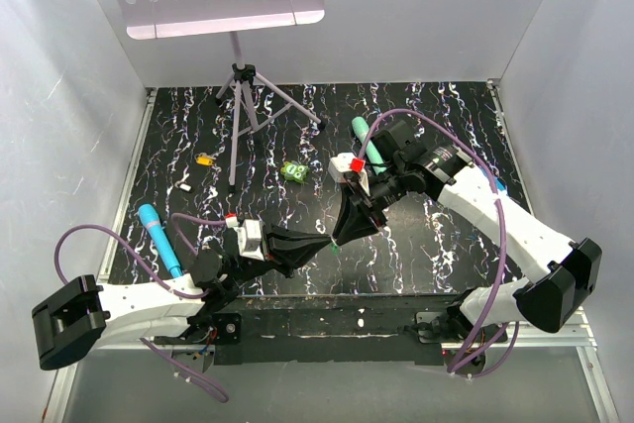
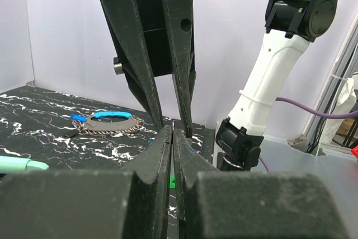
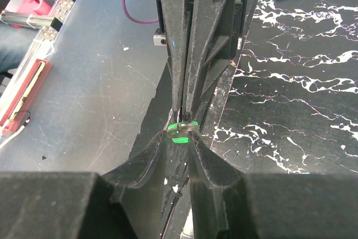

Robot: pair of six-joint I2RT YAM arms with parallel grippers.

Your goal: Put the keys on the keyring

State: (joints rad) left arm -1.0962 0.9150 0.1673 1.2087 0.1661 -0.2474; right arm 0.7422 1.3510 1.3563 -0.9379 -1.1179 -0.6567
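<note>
A light green key (image 3: pixel 185 131) hangs just below my right gripper's (image 3: pixel 184 129) fingertips, neither pad against it. The keyring, a thin wire loop (image 3: pixel 179 118), rises from the key into the tips of my left gripper (image 2: pixel 172 130), which is shut on it. In the top view the two grippers meet tip to tip over the mat's near middle, with the green key (image 1: pixel 336 244) just below them. A grey and blue thing with a chain lies flat on the mat beyond my left gripper. A yellow-orange key (image 1: pixel 204 158) lies at the far left.
A music stand's tripod (image 1: pixel 239 116) stands at the back of the mat. A chunky green object (image 1: pixel 293 172) lies near the middle. A teal pen (image 1: pixel 369 141) lies by the right arm and a blue pen (image 1: pixel 158 238) by the left arm.
</note>
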